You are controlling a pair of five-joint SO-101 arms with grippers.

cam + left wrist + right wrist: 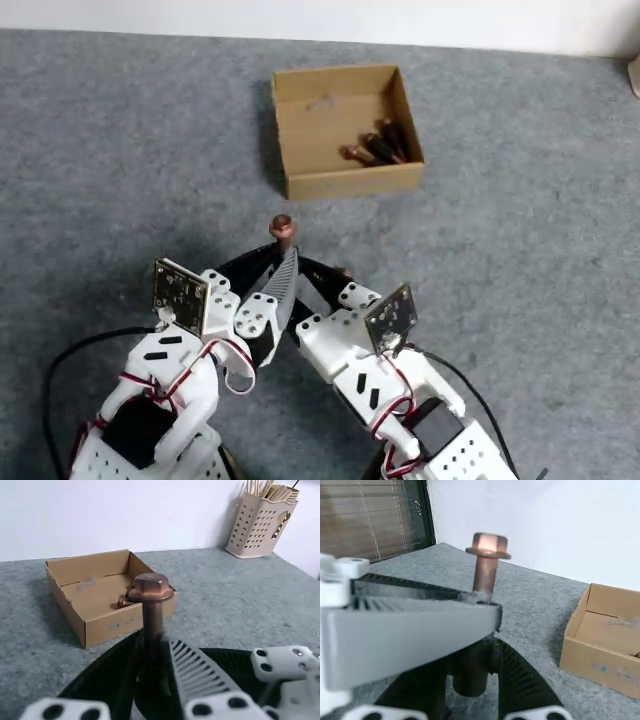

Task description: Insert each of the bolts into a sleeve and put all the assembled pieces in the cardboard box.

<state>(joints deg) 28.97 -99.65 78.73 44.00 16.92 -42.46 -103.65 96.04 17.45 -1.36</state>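
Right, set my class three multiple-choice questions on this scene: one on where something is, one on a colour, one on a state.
1. Where do the assembled pieces lie?
A. On the carpet beside the box
B. Inside the cardboard box
C. In the stick holder

2. What colour is the head of the held bolt?
A. Copper
B. Blue
C. White

3. How does that bolt stand?
A. Flat on the carpet
B. Head down
C. Upright, head on top

Answers:
1 B: in the high view they sit together within the box's walls.
2 A: the hexagonal head shows copper in both wrist views.
3 C: its shaft rises straight up from the left gripper, which is shut on it.
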